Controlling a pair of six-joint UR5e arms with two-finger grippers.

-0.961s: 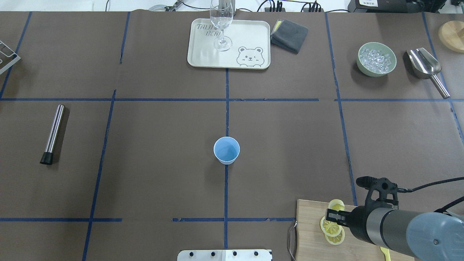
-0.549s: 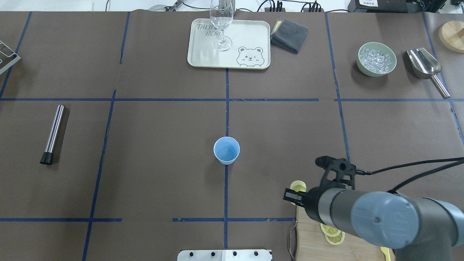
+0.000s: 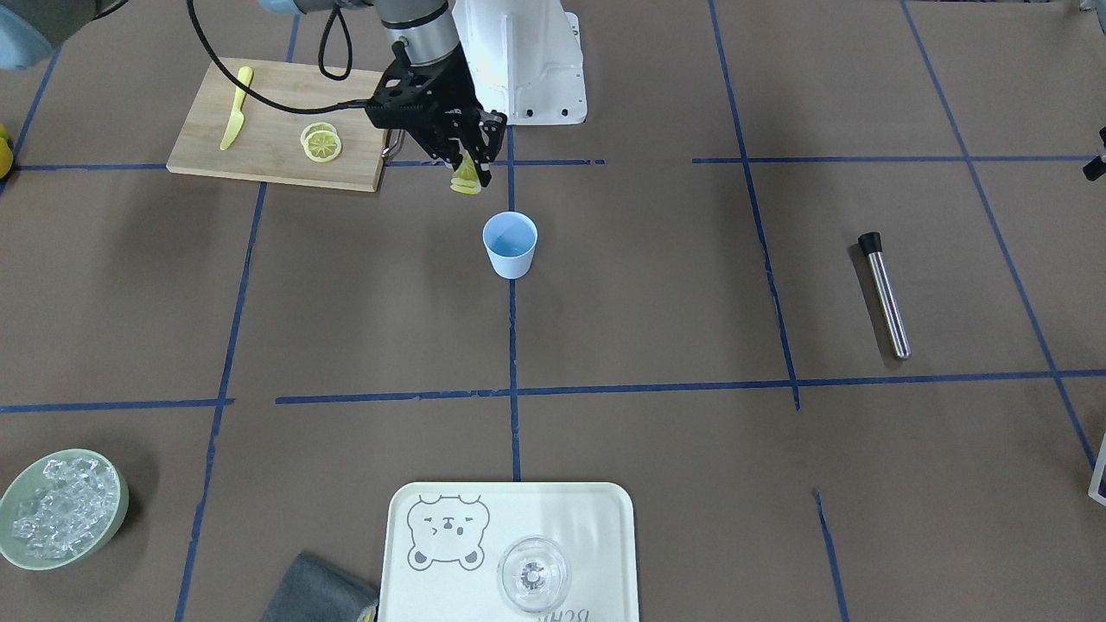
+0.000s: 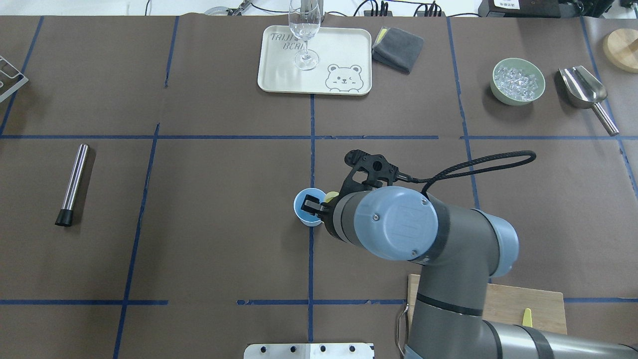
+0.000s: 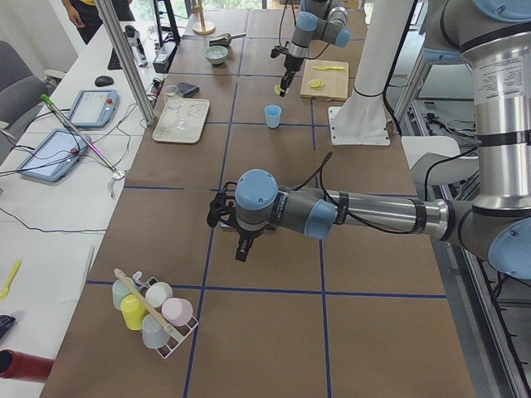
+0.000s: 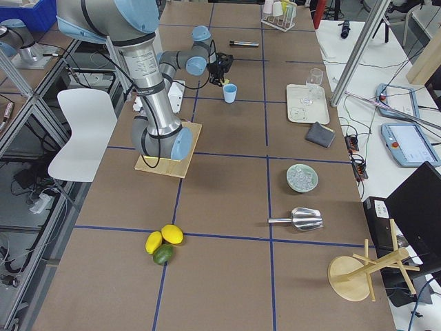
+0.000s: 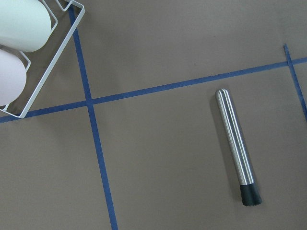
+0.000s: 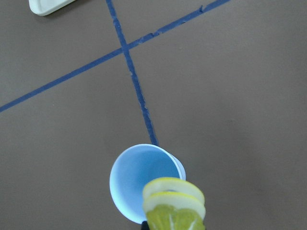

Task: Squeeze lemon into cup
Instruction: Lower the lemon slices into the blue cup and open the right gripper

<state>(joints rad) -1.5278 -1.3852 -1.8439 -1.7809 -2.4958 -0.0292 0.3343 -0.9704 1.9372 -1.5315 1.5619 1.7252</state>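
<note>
While the thick stack of yellow lemon slices (image 3: 465,181) is pinched in the nearly shut right gripper (image 3: 471,168), it is seen from the front hanging just beside the small light-blue tapered cup (image 3: 510,244), with two slices (image 3: 321,142) left on the wooden board (image 3: 268,130). From overhead, the gripper is placed at the cup's right rim. In the right wrist view, the stack is held over the cup's near edge. Pickup and carry are judged done; releasing the stack into the cup remains. The left gripper (image 5: 241,251) is seen from the side only, so its state cannot be told.

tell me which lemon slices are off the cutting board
The slices pinched in the right gripper, hanging near the blue cup; the other two lie overlapping on the cutting board.
</note>
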